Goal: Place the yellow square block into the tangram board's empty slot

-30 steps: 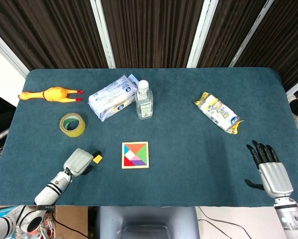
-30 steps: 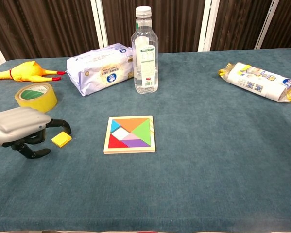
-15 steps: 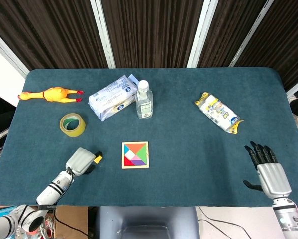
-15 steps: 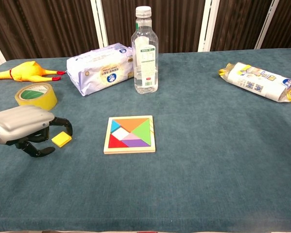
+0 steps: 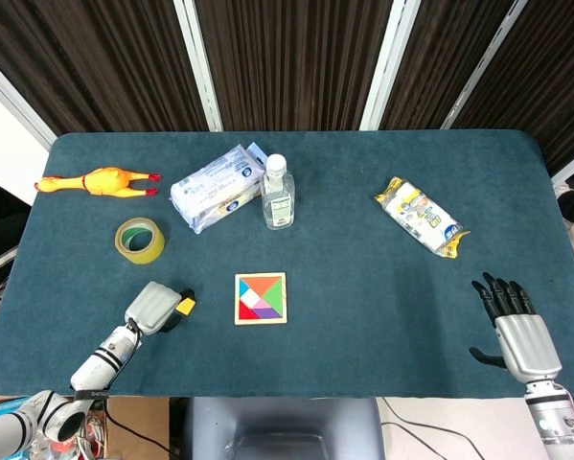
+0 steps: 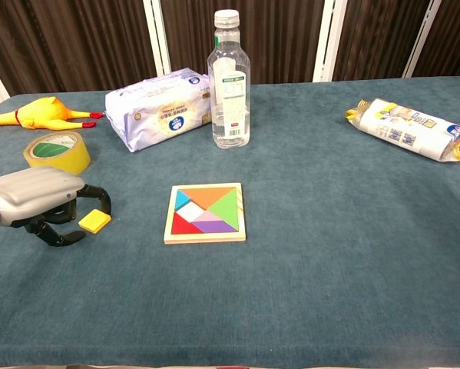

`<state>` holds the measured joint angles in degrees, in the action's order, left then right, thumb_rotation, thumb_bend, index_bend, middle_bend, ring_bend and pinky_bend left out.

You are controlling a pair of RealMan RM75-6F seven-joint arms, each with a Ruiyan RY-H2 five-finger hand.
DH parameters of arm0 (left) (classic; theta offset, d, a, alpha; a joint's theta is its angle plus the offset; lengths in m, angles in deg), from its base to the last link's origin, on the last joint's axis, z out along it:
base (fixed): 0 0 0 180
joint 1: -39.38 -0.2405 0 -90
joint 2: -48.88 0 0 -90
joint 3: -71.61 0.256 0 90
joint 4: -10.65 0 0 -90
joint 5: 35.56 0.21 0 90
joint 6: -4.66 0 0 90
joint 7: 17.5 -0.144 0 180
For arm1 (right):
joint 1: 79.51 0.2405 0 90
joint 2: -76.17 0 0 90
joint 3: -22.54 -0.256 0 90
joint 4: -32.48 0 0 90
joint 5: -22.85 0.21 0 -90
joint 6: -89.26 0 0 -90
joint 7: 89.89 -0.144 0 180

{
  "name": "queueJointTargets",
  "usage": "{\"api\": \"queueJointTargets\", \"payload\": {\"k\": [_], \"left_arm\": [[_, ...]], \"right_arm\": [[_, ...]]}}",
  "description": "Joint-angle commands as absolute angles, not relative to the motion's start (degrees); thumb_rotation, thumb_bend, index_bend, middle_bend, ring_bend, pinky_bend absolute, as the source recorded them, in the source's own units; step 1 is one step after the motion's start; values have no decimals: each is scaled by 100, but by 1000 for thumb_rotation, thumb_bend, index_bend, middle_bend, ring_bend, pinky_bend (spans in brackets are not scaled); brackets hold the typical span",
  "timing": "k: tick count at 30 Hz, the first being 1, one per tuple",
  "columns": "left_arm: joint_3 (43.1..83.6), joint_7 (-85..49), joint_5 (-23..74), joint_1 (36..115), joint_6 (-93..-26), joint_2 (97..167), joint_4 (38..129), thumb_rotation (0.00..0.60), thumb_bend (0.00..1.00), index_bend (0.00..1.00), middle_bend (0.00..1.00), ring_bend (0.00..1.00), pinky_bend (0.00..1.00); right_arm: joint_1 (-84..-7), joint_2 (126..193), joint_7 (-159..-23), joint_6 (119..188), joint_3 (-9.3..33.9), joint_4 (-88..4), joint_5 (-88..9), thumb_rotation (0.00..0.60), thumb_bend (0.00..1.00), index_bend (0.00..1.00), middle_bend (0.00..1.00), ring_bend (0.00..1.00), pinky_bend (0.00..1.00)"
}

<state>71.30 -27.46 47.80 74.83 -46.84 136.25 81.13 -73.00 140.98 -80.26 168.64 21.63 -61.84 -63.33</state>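
Note:
The yellow square block lies flat on the blue cloth, left of the tangram board. The board holds coloured pieces and shows one pale empty slot. My left hand sits low at the block's left. One dark finger arches over the block's far side and the thumb lies on the near side; the block rests on the table between them. My right hand hovers at the front right of the table, fingers spread, holding nothing; only the head view shows it.
A roll of yellow tape stands just behind the left hand. Farther back are a rubber chicken, a tissue pack and a clear bottle. A snack packet lies at the right.
The left hand's finger and thumb have curled closer around the block, which has slid a little toward the hand. The right hand has barely shifted.

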Motion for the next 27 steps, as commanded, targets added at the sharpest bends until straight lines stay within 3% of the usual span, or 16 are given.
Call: {"api": "queueJointTargets", "payload": {"k": [1,10,27], "left_arm": [[7138,-2717,4787,7491,-4693,13641,8080,600,376,398,1000,1000,1000],[7174,-2576,4882,7496,-4818,13671,8036,600,375,552,1000,1000,1000],[6953,-3209,4806,7563,-5136,13689,8847,600,373,591,1000,1000,1000]], "right_arm": [[-7296,14099,-8020,16857,2163,-6185,-6330,600,98,0,0,0,0],[-7289,14112,-7993,16847,2164,-6183,-6322,600,98,0,0,0,0],[-7291,14061,-8120,16882,2206,-6214,-6443,600,98,0,0,0,0]]}}
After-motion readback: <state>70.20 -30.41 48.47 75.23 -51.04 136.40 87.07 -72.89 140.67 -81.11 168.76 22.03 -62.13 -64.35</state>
